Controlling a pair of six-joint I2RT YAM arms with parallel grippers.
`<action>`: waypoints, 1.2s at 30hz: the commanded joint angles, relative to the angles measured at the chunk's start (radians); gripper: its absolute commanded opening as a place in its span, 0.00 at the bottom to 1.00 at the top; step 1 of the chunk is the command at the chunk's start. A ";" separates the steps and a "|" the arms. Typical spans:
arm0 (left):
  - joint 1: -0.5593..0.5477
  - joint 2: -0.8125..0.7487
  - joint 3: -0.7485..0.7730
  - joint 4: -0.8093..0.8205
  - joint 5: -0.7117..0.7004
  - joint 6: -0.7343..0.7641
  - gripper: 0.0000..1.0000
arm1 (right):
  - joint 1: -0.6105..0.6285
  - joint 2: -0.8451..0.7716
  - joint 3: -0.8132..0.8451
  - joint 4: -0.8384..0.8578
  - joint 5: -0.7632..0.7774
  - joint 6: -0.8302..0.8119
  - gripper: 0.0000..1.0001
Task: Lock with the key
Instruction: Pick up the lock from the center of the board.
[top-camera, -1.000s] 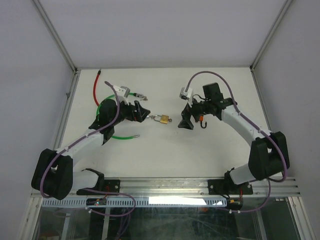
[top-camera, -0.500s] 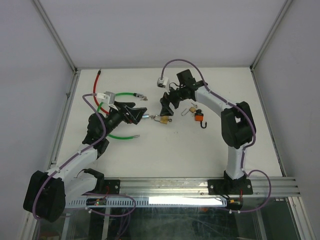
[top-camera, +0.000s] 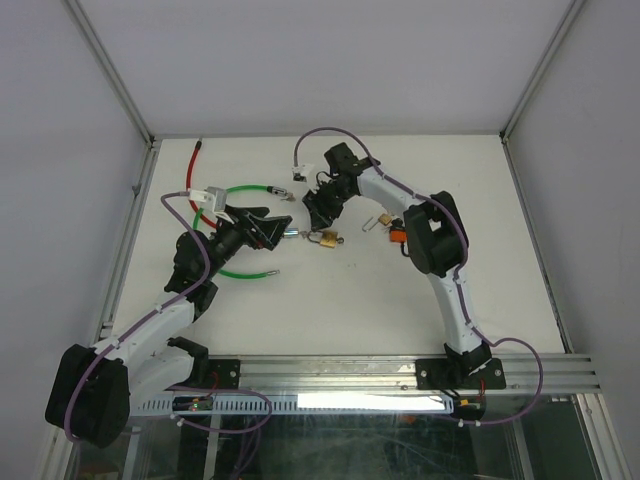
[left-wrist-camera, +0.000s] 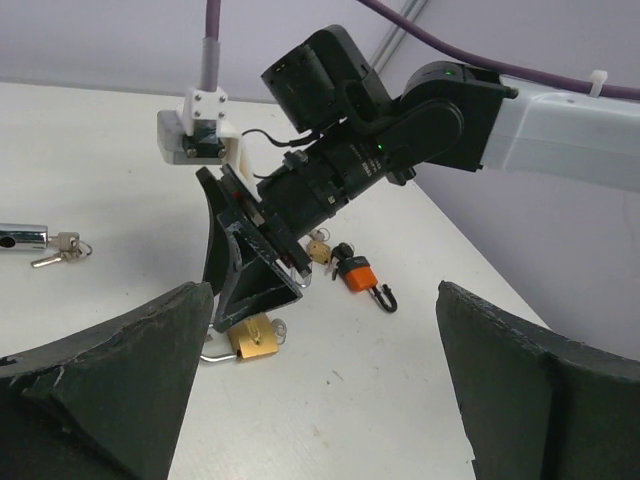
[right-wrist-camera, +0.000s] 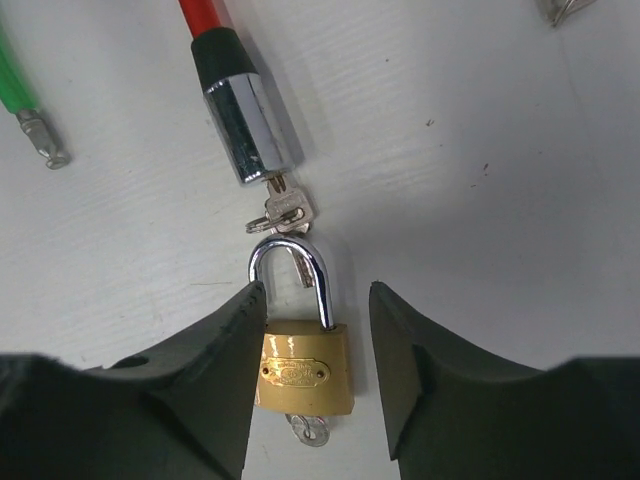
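A brass padlock (right-wrist-camera: 305, 368) lies flat on the white table with its steel shackle (right-wrist-camera: 290, 265) raised. A silver key (right-wrist-camera: 312, 431) sticks out of its underside. My right gripper (right-wrist-camera: 318, 330) hangs over it, jaws partly open, one on each side of the body. The left finger (right-wrist-camera: 215, 360) is at the body's edge, and the right finger (right-wrist-camera: 420, 370) stands a gap away. In the top view the padlock (top-camera: 326, 238) sits mid-table under the right gripper (top-camera: 318, 212). My left gripper (top-camera: 270, 228) is wide open just left of it and holds nothing.
A red cable's chrome lock end (right-wrist-camera: 245, 125) with a small key bunch lies just beyond the shackle. A green cable (top-camera: 240, 272) loops at the left. An orange padlock (top-camera: 396, 236) and a small brass one (top-camera: 383, 219) lie to the right.
The right arm has swung left from the orange padlock to over the brass padlock, and its jaws have narrowed around it. The left arm has drawn back a little, still open.
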 joint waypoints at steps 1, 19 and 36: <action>-0.007 -0.013 -0.001 0.072 0.000 -0.009 0.99 | 0.008 0.015 0.059 -0.057 0.026 0.003 0.46; -0.007 -0.009 0.002 0.073 0.007 -0.009 0.99 | 0.026 0.053 0.060 -0.055 0.083 -0.003 0.29; -0.006 -0.012 0.001 0.073 0.012 -0.006 0.98 | 0.054 0.033 0.002 -0.009 0.225 -0.040 0.23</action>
